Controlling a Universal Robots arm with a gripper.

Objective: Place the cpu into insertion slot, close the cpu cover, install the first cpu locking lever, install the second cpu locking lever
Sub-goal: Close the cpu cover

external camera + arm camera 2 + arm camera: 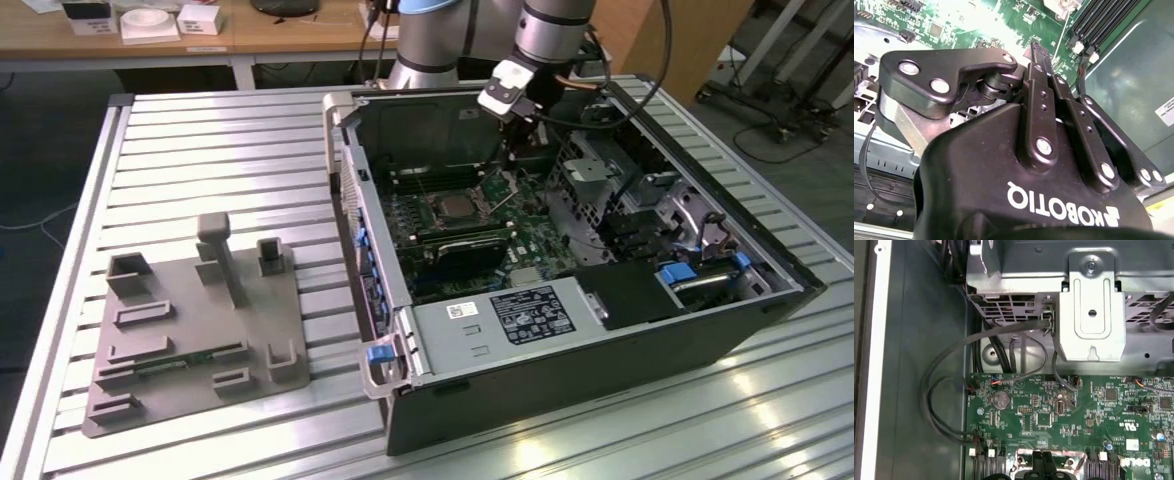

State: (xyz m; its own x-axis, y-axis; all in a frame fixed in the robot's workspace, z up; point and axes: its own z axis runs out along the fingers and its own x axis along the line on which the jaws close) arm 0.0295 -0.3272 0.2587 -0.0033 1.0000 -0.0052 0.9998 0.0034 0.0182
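Note:
Inside the open computer case, the insertion slot sits on the green motherboard. A dull grey square, the cpu, lies in its middle, and the silvery cpu cover frames it, looking flat. My gripper hangs from the arm just beyond the slot, toward the case's back wall. In both wrist views the black fingers are pressed together, and the gripper is shut with nothing visible between the fingertips. They hover over a silvery metal edge of the socket area. I can make out a thin locking lever beside the socket.
A metal drive bracket and black cables stand to the right of the gripper. A grey box with a white label fills the case's front. Black memory slots flank the socket. A grey fixture plate lies on the slatted table at the exterior view's left.

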